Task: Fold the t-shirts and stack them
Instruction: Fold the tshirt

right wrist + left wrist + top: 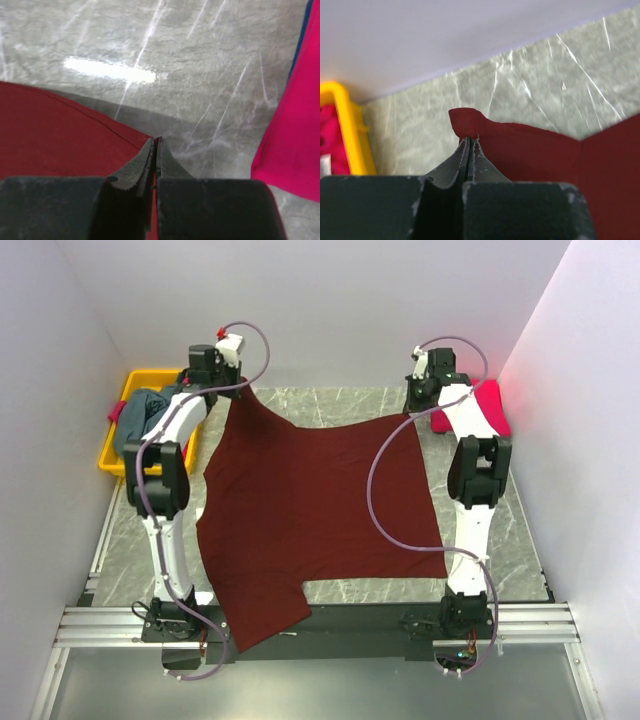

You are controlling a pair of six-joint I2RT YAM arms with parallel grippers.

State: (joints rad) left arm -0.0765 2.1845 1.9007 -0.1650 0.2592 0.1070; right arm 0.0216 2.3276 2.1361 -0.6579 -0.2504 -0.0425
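Maroon cloth dominates the top view. The maroon t-shirt [310, 500] lies spread across the table [330, 402], and its near left part runs out over the near edge. The left gripper [232, 390] has the far left corner and the right gripper [416, 410] has the far right corner. The pink-red t-shirt [488, 405] lies just beside the right gripper. The grey-blue t-shirt [145, 412] sits in the yellow bin [120, 455].

Left wrist view: the jaws are pressed flat together on a thin pinch of the maroon corner, and a small tuft stands above the fingertips [465, 150].

Right wrist view: the jaws are likewise closed tight on the maroon edge seam, with pink-red cloth close to the right.

Assessment: the garment is judged light, limp and without stiffness. It should sag between holds and may slide out of so thin a pinch if pulled hard. Hemmed corners and seams look the soundest places to hold, taken as a matched pair.
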